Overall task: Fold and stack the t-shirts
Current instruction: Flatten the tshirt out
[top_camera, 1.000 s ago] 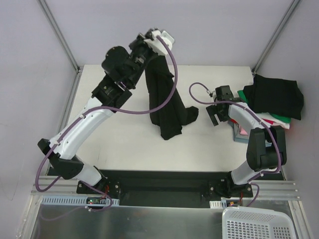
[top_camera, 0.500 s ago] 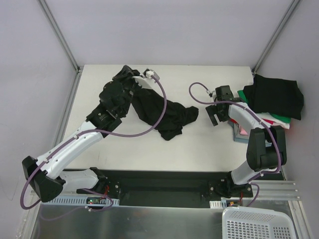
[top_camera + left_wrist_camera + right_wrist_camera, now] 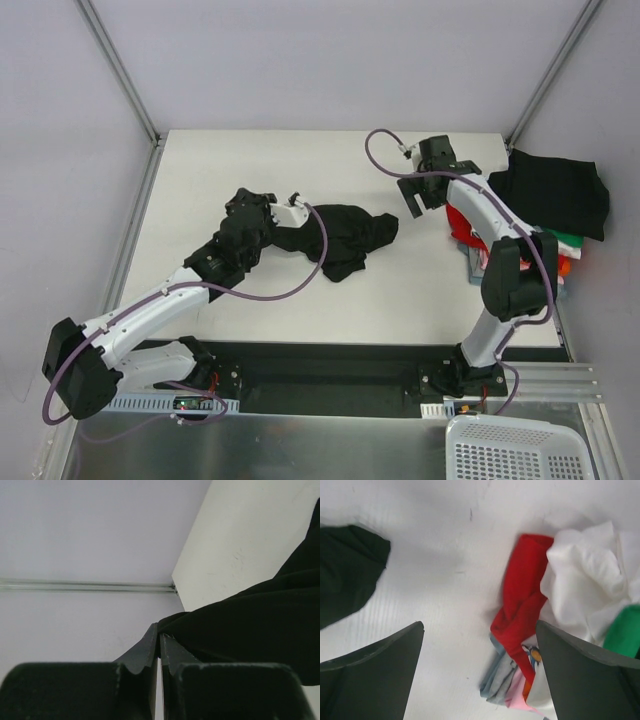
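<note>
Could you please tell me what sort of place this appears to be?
Probably a robotics lab test cell: a white table walled by plain panels on aluminium posts, two bolted-down robot arms, and a pile of t-shirts.

Black tee [image 3: 345,235] at dark left fingers [image 3: 142,655]. Beyond dark right fingers [image 3: 375,675]: red tee [image 3: 522,600], white tee [image 3: 585,575], green tee [image 3: 626,630], blue-grey tee [image 3: 495,685], pink tee [image 3: 518,697].

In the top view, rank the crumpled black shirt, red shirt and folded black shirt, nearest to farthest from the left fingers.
1. crumpled black shirt, pinched in the left fingers
2. red shirt, right of centre
3. folded black shirt, far right
</note>
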